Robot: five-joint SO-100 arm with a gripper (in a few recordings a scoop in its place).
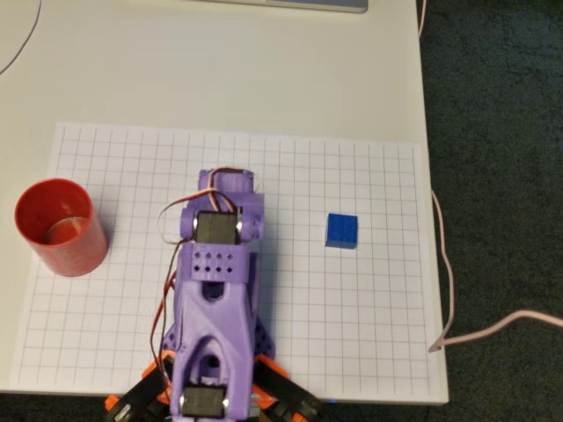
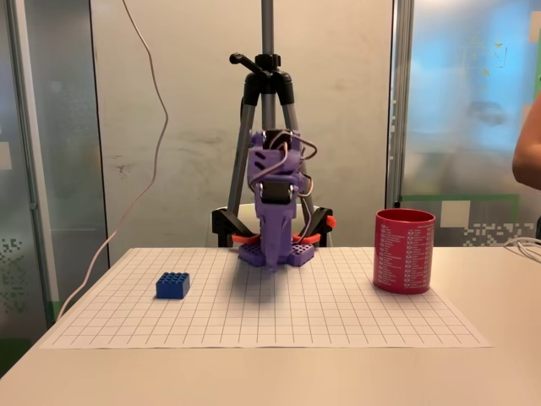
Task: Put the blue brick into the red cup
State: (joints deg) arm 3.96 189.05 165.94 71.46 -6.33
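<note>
In the overhead view, a purple arm (image 1: 215, 299) reaches from the near edge of the worktop (image 1: 220, 70) up over a white gridded sheet (image 1: 352, 352). Its orange base sits at the bottom edge of the picture. The pincer (image 1: 227, 182) is at the far end of the arm, folded under the wrist, and I cannot tell from here whether it is released or clenched. The blue brick (image 1: 341, 230) lies on the sheet to the right of the arm, well apart from it, studs up. The red cup (image 1: 60, 227) stands upright at the left edge of the sheet, mouth open, also well apart from the arm. A thin pale cable (image 1: 449, 290) runs down past the right edge of the worktop.

In the fixed view, which faces the arm (image 2: 275, 182) from the front, the sides are swapped: the blue brick (image 2: 172, 285) rests on the gridded sheet (image 2: 270, 326) at the left, and the red cup (image 2: 404, 251) stands at the right. The pincer (image 2: 273, 254) points down in the middle, its tip close above the sheet, between the two things and touching neither. It holds nothing; its jaws look close together, though I cannot tell for sure. A tripod (image 2: 268, 93) stands behind the arm. A person's arm (image 2: 528, 156) shows at the right edge.
</note>
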